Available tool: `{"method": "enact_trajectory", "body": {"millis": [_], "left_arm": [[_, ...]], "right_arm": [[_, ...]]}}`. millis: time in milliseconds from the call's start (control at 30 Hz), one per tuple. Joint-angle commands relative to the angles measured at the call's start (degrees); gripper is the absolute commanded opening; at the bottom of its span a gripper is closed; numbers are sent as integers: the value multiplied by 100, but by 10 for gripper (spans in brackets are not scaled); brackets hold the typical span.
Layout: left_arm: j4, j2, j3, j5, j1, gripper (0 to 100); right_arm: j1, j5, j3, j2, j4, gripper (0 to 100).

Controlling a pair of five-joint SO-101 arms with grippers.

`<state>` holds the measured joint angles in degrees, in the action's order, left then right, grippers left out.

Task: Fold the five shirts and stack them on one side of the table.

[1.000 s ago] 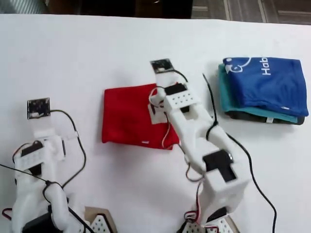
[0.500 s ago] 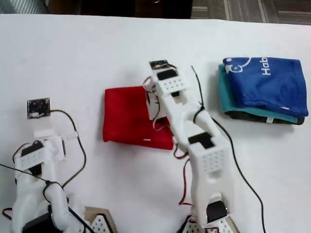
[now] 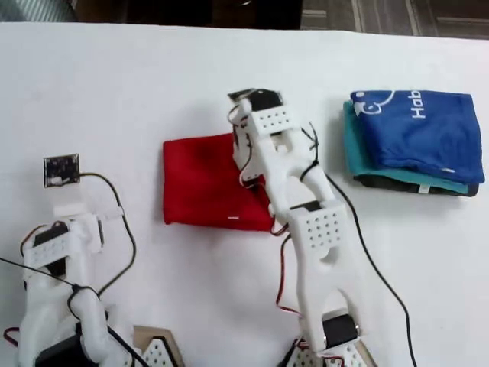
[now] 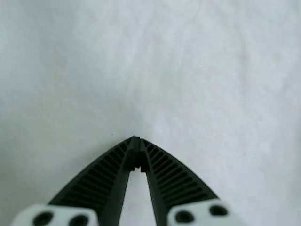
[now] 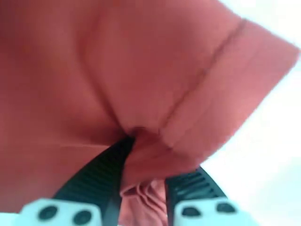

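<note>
Three folded shirts make up the stack at the far right of the table [image 3: 114, 92]: a blue shirt [image 3: 420, 134] on top, a teal shirt [image 3: 355, 157] under it and a dark shirt [image 3: 382, 182] at the bottom. The red shirt [image 3: 202, 183] lies folded at the middle of the table, well apart from that stack. Your right gripper [image 5: 143, 146] is at the red shirt's right edge, pinching a bunched fold of cloth beside a hemmed edge. Your left gripper [image 4: 135, 141] hangs pressed together over bare table at the near left. Expect the red shirt to be light, soft and limp. Held at a single point it will likely sag and let its fold fall open. You would probably do better to take hold through all the layers at the folded edge, or slide it low across the table towards the stack.
</note>
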<state>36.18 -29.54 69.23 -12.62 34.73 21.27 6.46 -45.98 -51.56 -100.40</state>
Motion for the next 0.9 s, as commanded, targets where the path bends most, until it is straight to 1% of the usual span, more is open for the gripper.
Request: {"method": "enact_trajectory", "body": {"millis": [0, 233, 367, 533, 667, 867], "left_arm": [[-88, -149, -13, 35, -35, 27], [-88, -149, -13, 35, -35, 27], [-88, -149, -13, 35, -35, 27], [-88, -149, -13, 35, -44, 27], [-88, -149, -13, 35, -44, 27], [-79, -141, -13, 35, -44, 27]], "right_arm": [[-163, 396, 97, 1191, -84, 20], [-382, 1002, 949, 2923, -84, 20], [-673, 1319, 1116, 3741, -84, 20], [-1253, 1662, 1073, 4514, -66, 20], [-1868, 1820, 1064, 4866, -48, 20], [-2651, 2637, 905, 4910, 145, 20]]}}
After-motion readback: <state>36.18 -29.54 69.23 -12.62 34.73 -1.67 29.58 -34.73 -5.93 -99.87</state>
